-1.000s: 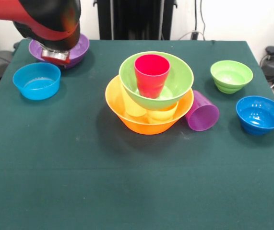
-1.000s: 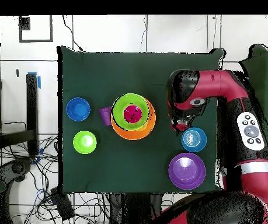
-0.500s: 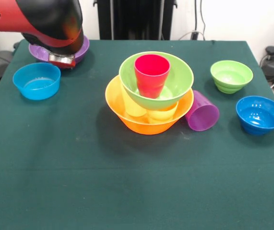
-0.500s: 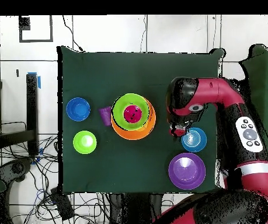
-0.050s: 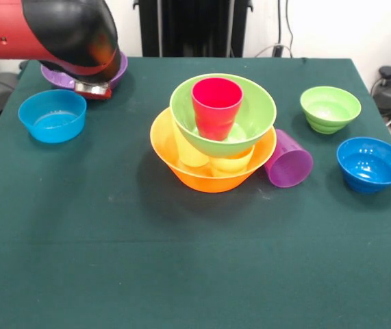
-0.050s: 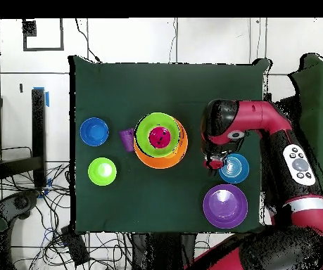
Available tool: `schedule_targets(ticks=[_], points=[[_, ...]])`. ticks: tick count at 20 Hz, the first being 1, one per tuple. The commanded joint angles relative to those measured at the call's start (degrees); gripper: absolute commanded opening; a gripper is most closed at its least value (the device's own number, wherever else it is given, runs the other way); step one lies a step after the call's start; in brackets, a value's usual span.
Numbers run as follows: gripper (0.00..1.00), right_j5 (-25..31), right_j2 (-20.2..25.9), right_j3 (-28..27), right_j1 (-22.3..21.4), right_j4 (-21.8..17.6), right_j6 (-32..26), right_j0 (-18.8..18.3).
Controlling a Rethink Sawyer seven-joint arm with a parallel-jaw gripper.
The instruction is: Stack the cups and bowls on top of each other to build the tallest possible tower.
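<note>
My gripper is hovering beside a blue bowl, its state unreadable, while the tower is sitting mid-table.

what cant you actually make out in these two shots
- Gripper: the front view shows only its underside under the arm's black housing; the overhead view has the arm on top of it. Open or shut is unclear.
- Large purple bowl: mostly behind the arm in the front view.
- Yellow cups: partly covered by the large green bowl.

Front view faces table; overhead looks straight down.
</note>
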Motion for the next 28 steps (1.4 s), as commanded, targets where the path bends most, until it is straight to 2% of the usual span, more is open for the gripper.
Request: schedule_targets(ticks=[1,10,14,24,28], points=[[1.0,-4.7,0.15,-0.24,3.21,-5.1,-13.82,0.93],[1.0,-4.02,0.34,-0.92,4.66,-5.17,-14.64,-0.29],[1.0,-4.19,0.15,-0.01,3.59,-5.02,-13.25,-0.76],[1.0,-2.79,0.01,-2.56,5.45,-5.32,-13.6,-1.01],[1.0,-1.94,0.01,-2.66,4.86,-5.27,-13.59,-0.86]])
